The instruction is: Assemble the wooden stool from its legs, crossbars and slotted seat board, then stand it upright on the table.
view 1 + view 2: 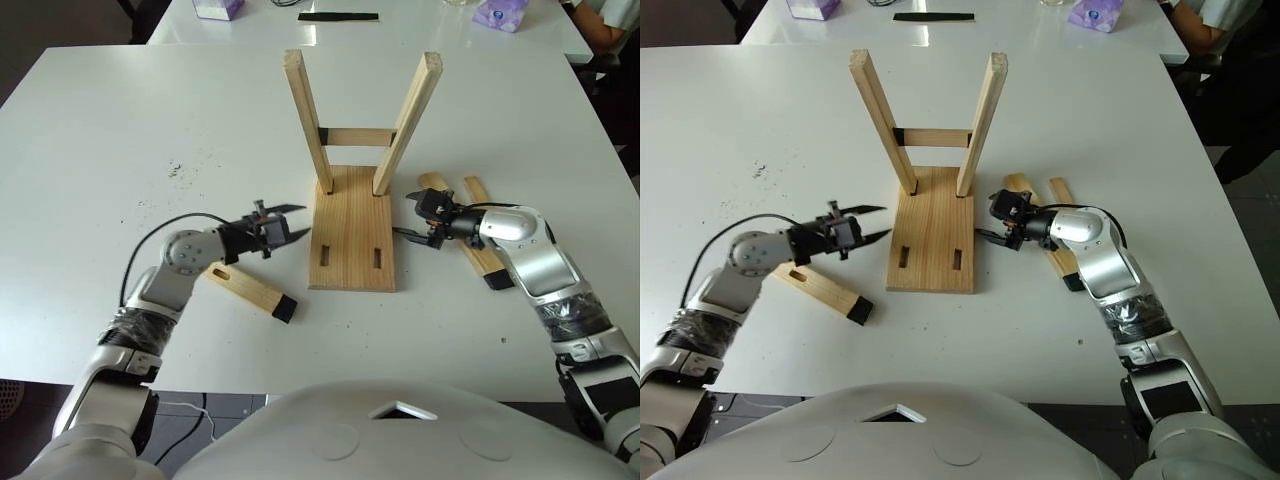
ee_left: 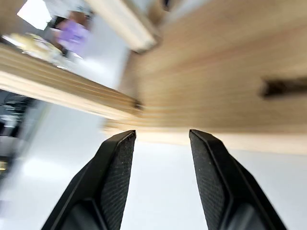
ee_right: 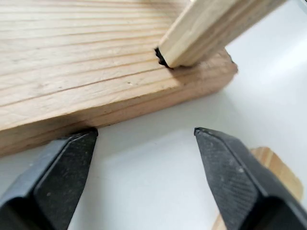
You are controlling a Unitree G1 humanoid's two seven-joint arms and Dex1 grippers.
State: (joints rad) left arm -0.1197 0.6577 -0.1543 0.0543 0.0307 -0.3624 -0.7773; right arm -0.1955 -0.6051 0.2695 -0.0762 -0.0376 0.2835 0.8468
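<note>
Currently seat board (image 1: 350, 228) lies flat, two legs (image 1: 308, 120) standing in it, crossbar (image 1: 357, 137) between. Left gripper (image 1: 303, 221) and right gripper (image 1: 403, 214) flank it, both spread open.

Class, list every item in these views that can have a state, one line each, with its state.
Seat board: lying flat, two near slots empty.
Fitted legs: standing in the far slots, joined by a crossbar.
Loose leg: lying flat, unfitted.
Loose pieces: lying flat, unfitted.
Left claw: open, empty.
Right claw: open, empty.
</note>
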